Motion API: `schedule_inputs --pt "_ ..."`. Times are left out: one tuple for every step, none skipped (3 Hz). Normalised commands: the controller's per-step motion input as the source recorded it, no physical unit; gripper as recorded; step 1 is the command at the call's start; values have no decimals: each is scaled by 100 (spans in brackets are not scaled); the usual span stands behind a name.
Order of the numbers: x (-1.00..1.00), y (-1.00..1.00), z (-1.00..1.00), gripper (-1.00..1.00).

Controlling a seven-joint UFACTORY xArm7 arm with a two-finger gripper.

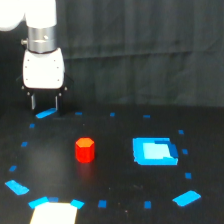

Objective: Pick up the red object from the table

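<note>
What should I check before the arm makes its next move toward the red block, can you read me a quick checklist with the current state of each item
1. Small red hexagonal block upright on the flat black table: ok.
2. Space around the block free of other objects; the large blue square patch lies apart, toward the exterior view's right: ok.
3. White-bodied gripper with dark fingers holding nothing: ok, nothing shows between the fingers.
4. Fingers spread wide enough for the block: they stand apart, so ok, though the exact gap is hard to judge.
5. Gripper lined up over the block: not ok, it hangs toward the exterior view's left and further back.
6. Fingertip height above the table: cannot tell from this single view.
</note>
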Motion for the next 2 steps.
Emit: schedule_inputs --pt "100 -100 -100 -24" --pt "28 -100 -100 2"
